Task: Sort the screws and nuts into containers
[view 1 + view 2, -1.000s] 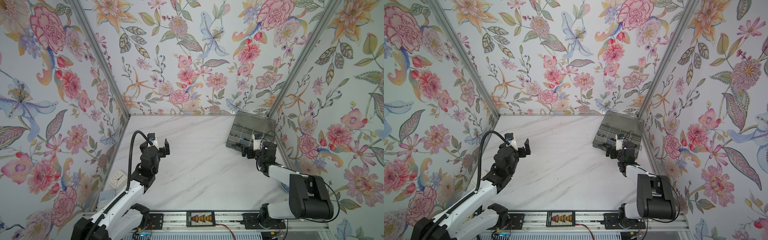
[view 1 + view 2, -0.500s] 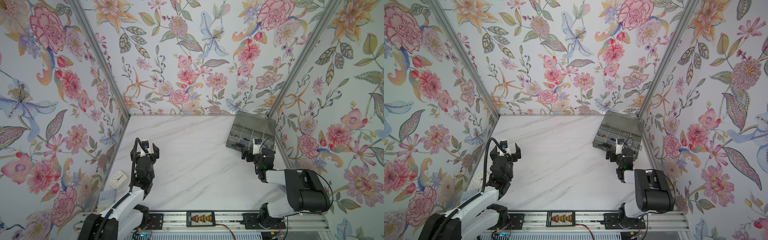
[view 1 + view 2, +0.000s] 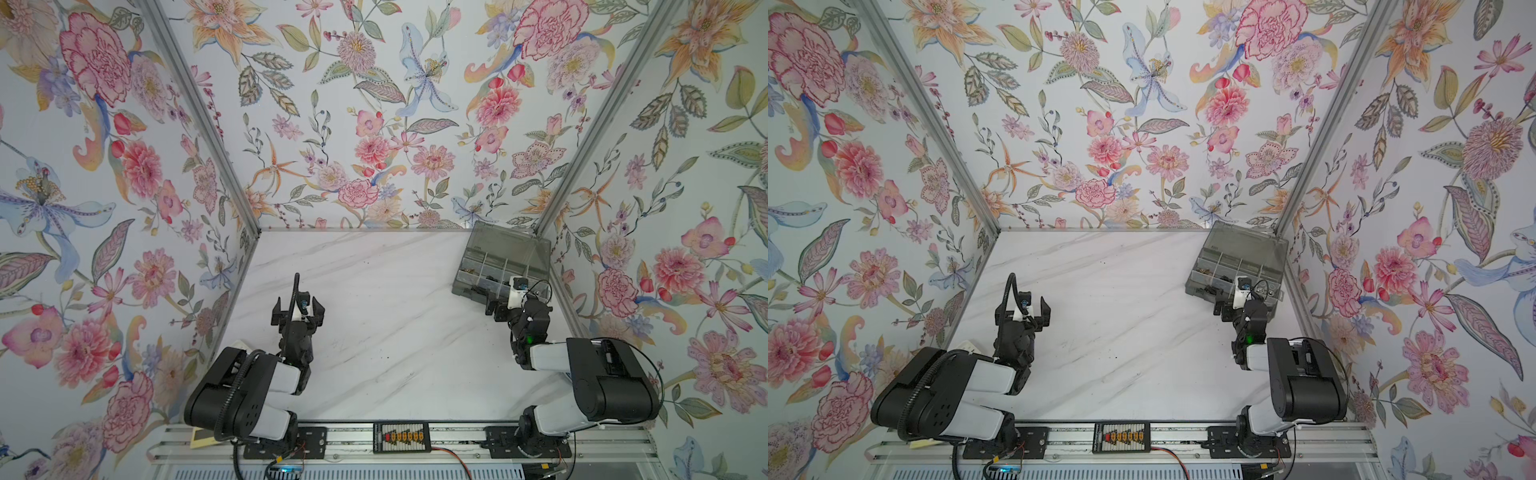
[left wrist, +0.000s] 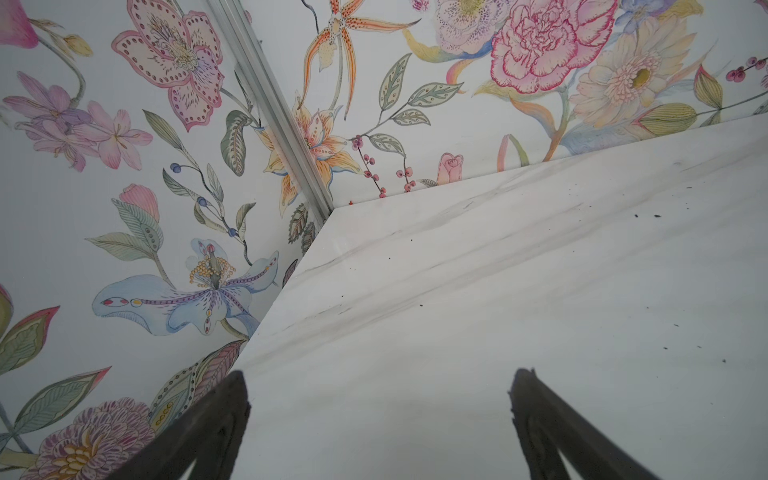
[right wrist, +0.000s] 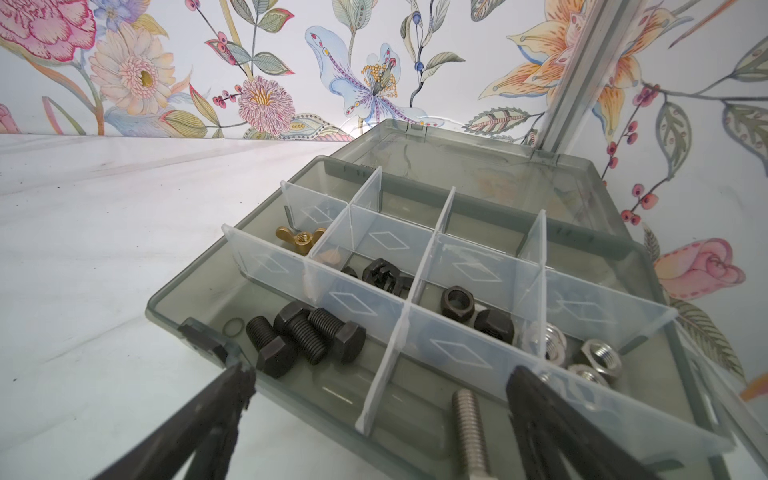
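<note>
The right gripper [image 5: 378,390] hangs with fingers spread and empty over the box's [image 5: 174,307] near edge. A silver screw [image 5: 469,432] lies just ahead, shaft pointing away from the wrist; black screws [image 5: 303,336] and nuts [image 5: 590,357] sit beyond in separate compartments. The left gripper [image 3: 297,311], also spread and empty, is well apart over bare counter [image 3: 395,332], which seems clear of loose parts.

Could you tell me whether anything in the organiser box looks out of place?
Nothing stands out. In the organiser box, black bolts, black nuts, silver nuts, a brass wing nut and a silver bolt each occupy separate compartments.
</note>
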`<action>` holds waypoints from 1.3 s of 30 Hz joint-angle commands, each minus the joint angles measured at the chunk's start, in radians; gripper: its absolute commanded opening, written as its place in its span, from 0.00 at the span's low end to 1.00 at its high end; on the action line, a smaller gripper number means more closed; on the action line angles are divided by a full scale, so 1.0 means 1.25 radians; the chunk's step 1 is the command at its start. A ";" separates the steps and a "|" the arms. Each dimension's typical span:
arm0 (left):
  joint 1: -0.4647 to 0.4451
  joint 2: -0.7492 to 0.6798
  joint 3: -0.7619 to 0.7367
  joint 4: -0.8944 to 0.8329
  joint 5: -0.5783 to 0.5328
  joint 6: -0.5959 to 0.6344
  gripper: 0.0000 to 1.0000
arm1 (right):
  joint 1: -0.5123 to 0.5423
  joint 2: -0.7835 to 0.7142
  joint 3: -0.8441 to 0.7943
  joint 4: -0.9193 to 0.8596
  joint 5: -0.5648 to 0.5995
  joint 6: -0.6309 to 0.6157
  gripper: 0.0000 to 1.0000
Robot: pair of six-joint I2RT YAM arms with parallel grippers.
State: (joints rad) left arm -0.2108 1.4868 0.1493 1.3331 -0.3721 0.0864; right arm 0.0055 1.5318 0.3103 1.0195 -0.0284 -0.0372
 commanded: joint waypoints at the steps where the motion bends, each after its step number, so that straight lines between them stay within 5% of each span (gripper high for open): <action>1: 0.024 0.020 -0.009 0.131 -0.005 -0.016 0.99 | 0.006 0.009 -0.011 0.056 0.026 0.002 0.99; 6: 0.030 0.121 -0.035 0.280 -0.051 -0.024 0.99 | 0.006 0.010 -0.011 0.059 0.028 0.003 0.99; 9: 0.047 0.079 0.015 0.116 -0.014 -0.054 0.99 | 0.005 0.011 -0.012 0.061 0.026 0.003 0.99; 39: 0.047 0.088 0.014 0.135 -0.040 -0.056 0.99 | 0.008 0.011 -0.012 0.059 0.029 0.001 0.99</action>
State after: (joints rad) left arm -0.1555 1.6016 0.1589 1.4597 -0.4007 0.0364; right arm 0.0113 1.5391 0.3000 1.0691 -0.0063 -0.0372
